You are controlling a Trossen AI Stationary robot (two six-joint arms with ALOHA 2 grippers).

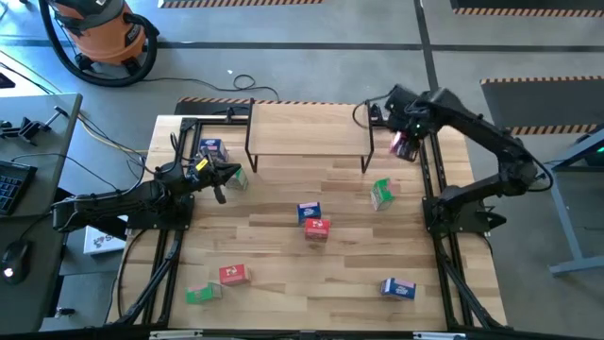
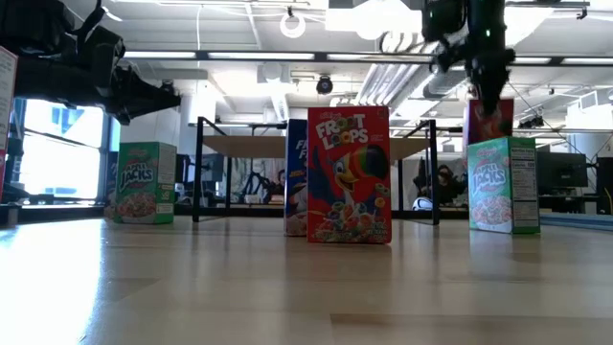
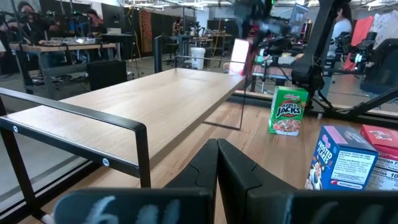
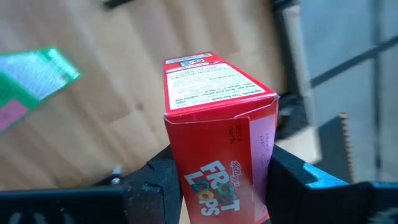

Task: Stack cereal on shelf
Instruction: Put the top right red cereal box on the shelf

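Nine small cardboard cereal boxes showed from above: three red, three blue and three green for certain. Nearest on the light-wood table (image 1: 283, 283) lay a green box (image 1: 200, 294), a red box (image 1: 233, 274) and a blue box (image 1: 397, 288); mid-table stood a red Froot Loops box (image 1: 317, 228) touching a blue box (image 1: 309, 212), and a green Apple Jacks box (image 1: 381, 194). The left end effector (image 1: 225, 176), fingers together and empty, reached near another blue box (image 1: 210, 148). The right end effector (image 1: 404, 146) hung raised beside the bare low light-wood shelf on black legs (image 1: 307, 127), clamping a red Froot Loops box (image 4: 217, 143). Beyond lay grey floor and an orange vacuum (image 1: 99, 33).
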